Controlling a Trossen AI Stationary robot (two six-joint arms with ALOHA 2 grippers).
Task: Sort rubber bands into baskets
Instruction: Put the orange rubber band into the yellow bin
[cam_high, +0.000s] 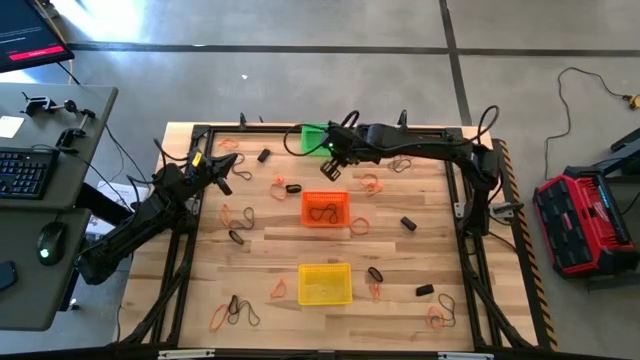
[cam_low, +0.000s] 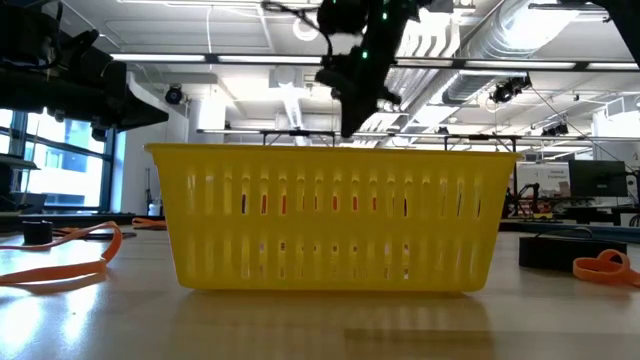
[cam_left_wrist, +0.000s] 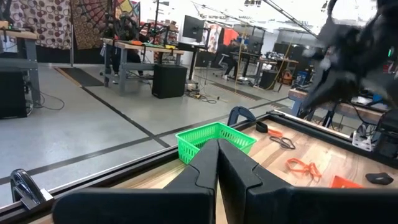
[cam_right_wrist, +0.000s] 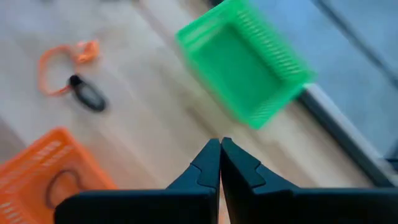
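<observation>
Three mesh baskets stand in a line down the table's middle: green (cam_high: 313, 135) at the far edge, orange (cam_high: 326, 208) with a dark band (cam_high: 322, 211) inside, and yellow (cam_high: 325, 283) nearest. Orange and black rubber bands lie scattered on the wood, such as an orange one (cam_high: 372, 184) and a thick black one (cam_high: 292, 187). My right gripper (cam_high: 331, 170) hangs above the table between the green basket (cam_right_wrist: 245, 62) and the orange basket (cam_right_wrist: 43, 174). It is shut (cam_right_wrist: 219, 149) and no band shows between its fingers. My left gripper (cam_high: 222, 172) is shut (cam_left_wrist: 217, 152) over the table's far left.
A black frame (cam_high: 470, 190) rims the table. More bands lie near the front left (cam_high: 232, 308) and front right (cam_high: 437, 316). In the low view the yellow basket (cam_low: 330, 215) fills the middle, with an orange band (cam_low: 60, 262) to one side.
</observation>
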